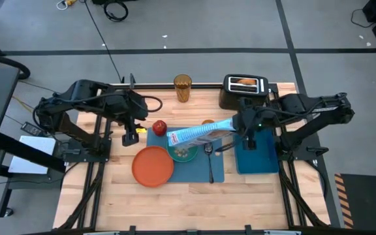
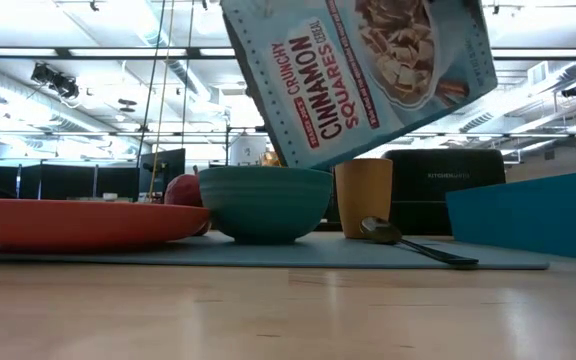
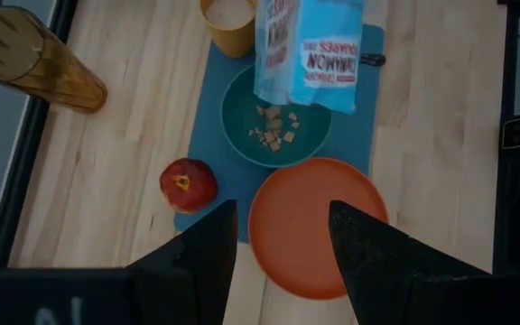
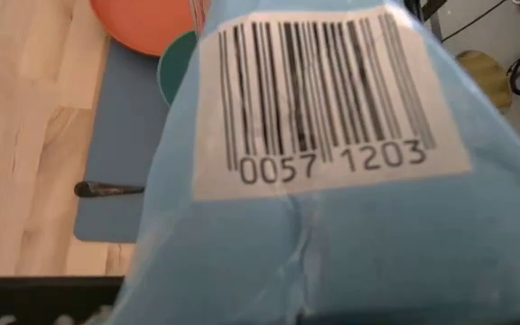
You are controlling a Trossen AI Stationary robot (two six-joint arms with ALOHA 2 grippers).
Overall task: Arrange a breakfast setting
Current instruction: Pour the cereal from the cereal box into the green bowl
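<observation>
In the high view, the left gripper (image 1: pixel 130 135) hovers at centre-left over the worktop (image 1: pixel 96 189), beside the red apple (image 1: pixel 159 126); its wrist view shows its fingers (image 3: pixel 201 257) spread apart and holding nothing. The apple sits at the upper-left corner of the blue placemat (image 1: pixel 198 171), the placemat itself lying mid-frame. The orange plate (image 1: pixel 153 166) rests below the apple, overlapping the placemat's left edge. Just right of it stands the teal bowl (image 1: pixel 183 152), already holding some cereal pieces. Above the bowl the blue cereal box (image 1: pixel 200 134) hangs tilted, its open end down toward the bowl. The right gripper (image 1: pixel 239 125) grips the box's far end. Its fingers are hidden behind the box, so I cannot tell exactly how they close on it. The spoon (image 1: pixel 209 160) lies on the placemat right of the bowl, and the orange cup (image 1: pixel 207 123) peeks out behind the box. At upper right, toast (image 1: pixel 242 81) still sits in the toaster (image 1: pixel 245 90).

Judging by this, most of the setting is laid. Pouring appears underway, and the box and toast remain to be placed.
</observation>
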